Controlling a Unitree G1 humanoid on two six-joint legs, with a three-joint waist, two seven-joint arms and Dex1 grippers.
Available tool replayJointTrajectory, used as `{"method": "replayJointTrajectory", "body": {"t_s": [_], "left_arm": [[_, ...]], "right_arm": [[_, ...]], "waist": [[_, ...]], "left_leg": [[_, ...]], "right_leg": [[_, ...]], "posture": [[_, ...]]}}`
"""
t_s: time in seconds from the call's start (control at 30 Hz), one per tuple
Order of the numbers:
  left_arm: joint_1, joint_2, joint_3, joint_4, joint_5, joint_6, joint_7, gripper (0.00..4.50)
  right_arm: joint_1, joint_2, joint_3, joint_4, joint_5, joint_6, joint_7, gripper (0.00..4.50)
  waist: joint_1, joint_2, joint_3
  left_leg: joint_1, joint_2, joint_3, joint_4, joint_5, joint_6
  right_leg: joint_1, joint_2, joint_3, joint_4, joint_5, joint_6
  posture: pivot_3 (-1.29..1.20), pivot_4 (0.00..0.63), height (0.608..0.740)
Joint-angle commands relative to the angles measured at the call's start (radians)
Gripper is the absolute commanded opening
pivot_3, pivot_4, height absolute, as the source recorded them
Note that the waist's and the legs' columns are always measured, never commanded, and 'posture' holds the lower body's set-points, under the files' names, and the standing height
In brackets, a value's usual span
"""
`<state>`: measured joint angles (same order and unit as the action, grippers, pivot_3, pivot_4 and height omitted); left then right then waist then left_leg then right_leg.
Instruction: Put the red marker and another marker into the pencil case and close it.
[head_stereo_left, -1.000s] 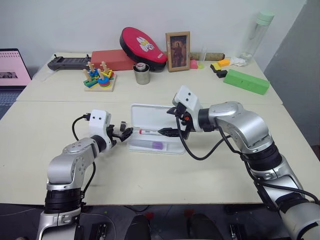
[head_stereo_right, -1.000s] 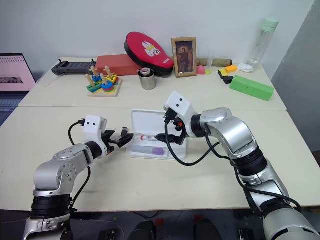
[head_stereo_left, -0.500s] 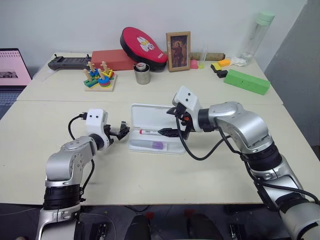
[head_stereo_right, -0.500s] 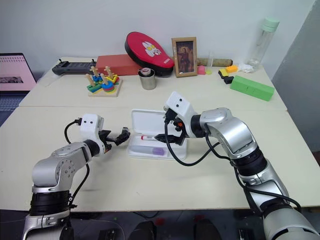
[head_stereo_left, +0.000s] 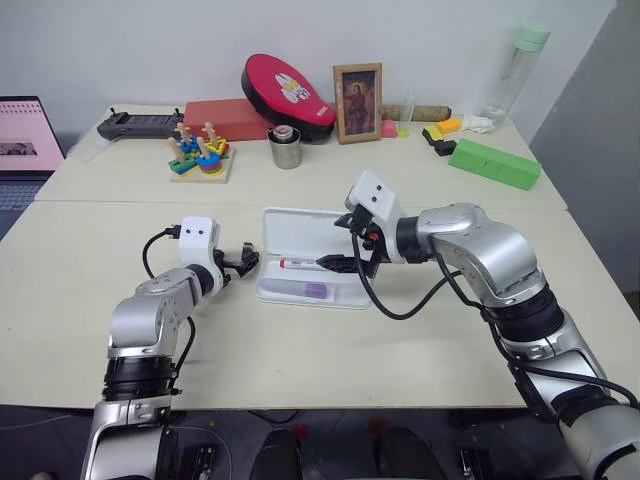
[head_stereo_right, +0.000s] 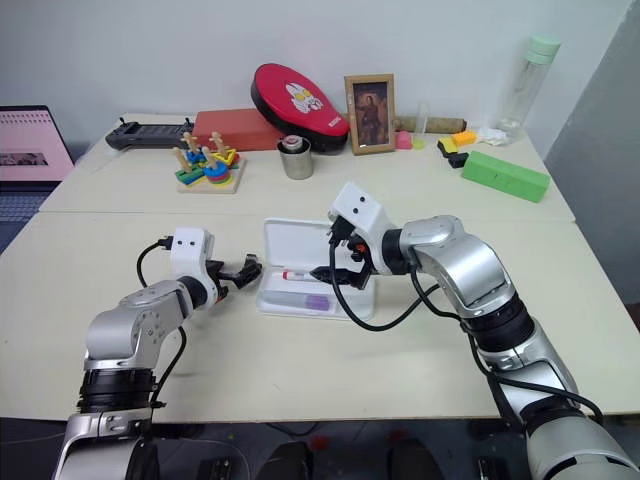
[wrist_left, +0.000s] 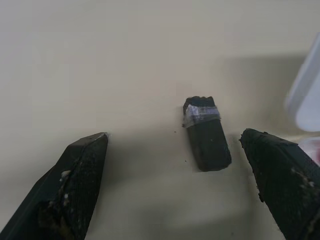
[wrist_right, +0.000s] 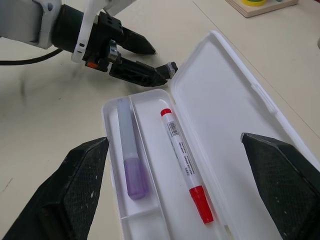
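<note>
The white rectangular plastic pencil case lies open on the cream table, its hinged lid laid flat behind the shallow tray. In the tray rest two markers, side by side in separate compartments: the slim white-barrelled red marker with its red cap, and the shorter purple marker. The right gripper hovers over the case, jaws spread wide, holding nothing. The left gripper, jaws also spread and empty, sits just beside the case's left end, near a small stubby black object on the table.
</note>
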<state>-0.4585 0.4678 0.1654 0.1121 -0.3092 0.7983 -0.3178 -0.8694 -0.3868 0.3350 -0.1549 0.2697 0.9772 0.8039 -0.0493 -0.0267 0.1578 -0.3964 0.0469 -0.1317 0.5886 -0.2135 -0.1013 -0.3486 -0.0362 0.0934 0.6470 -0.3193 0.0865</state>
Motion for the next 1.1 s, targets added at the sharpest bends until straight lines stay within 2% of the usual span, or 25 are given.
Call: {"method": "replayJointTrajectory", "body": {"t_s": [0.03, 0.2, 0.3, 0.87, 0.9, 1.1], "left_arm": [[-0.045, -0.015, -0.017, 0.024, 0.019, -0.034, -0.001, 4.5], [-0.037, -0.019, -0.039, 0.036, 0.041, -0.04, -0.009, 4.5], [-0.032, -0.017, -0.039, 0.039, 0.049, -0.043, -0.011, 4.03], [-0.033, -0.013, -0.019, 0.039, 0.049, -0.039, -0.022, 0.58], [-0.033, -0.013, -0.017, 0.036, 0.049, -0.037, -0.021, 0.46], [0.0, 0.013, -0.003, -0.015, 0.05, -0.047, -0.029, 0.46]], "right_arm": [[-0.003, 0.0, -0.025, -0.013, 0.013, -0.013, -0.005, 4.47], [-0.004, -0.003, -0.032, -0.012, 0.014, -0.011, -0.009, 4.47], [-0.002, -0.007, -0.033, -0.014, 0.015, -0.01, -0.011, 4.5], [-0.012, -0.011, -0.045, -0.002, 0.035, -0.03, -0.018, 4.5], [-0.013, -0.011, -0.045, -0.002, 0.037, -0.031, -0.019, 4.5], [0.0, -0.014, -0.064, -0.022, 0.06, -0.038, 0.0, 4.5]], "waist": [[0.0, 0.0, 0.0], [-0.001, 0.0, 0.0], [-0.001, 0.0, 0.0], [-0.001, 0.0, 0.0], [-0.001, 0.0, 0.0], [-0.002, 0.0, 0.0]], "left_leg": [[0.0, 0.0, 0.0, 0.0, 0.0, 0.0], [0.0, 0.0, 0.0, 0.0, 0.0, 0.0], [0.0, 0.0, 0.0, 0.0, 0.0, 0.0], [0.0, 0.0, 0.0, 0.0, 0.0, 0.0], [0.0, 0.0, 0.0, 0.0, 0.0, 0.0], [0.0, 0.0, 0.0, 0.0, 0.0, 0.0]], "right_leg": [[0.0, 0.0, 0.0, 0.0, 0.0, 0.0], [0.0, 0.0, 0.0, 0.0, 0.0, 0.0], [0.0, 0.0, 0.0, 0.0, 0.0, 0.0], [0.0, 0.0, 0.0, 0.0, 0.0, 0.0], [0.0, 0.0, 0.0, 0.0, 0.0, 0.0], [0.0, 0.0, 0.0, 0.0, 0.0, 0.0]], "posture": [[0.0, 0.15, 0.74], [0.0, 0.15, 0.74], [0.0, 0.15, 0.74], [0.0, 0.15, 0.74], [0.0, 0.15, 0.74], [0.0, 0.15, 0.74]]}}
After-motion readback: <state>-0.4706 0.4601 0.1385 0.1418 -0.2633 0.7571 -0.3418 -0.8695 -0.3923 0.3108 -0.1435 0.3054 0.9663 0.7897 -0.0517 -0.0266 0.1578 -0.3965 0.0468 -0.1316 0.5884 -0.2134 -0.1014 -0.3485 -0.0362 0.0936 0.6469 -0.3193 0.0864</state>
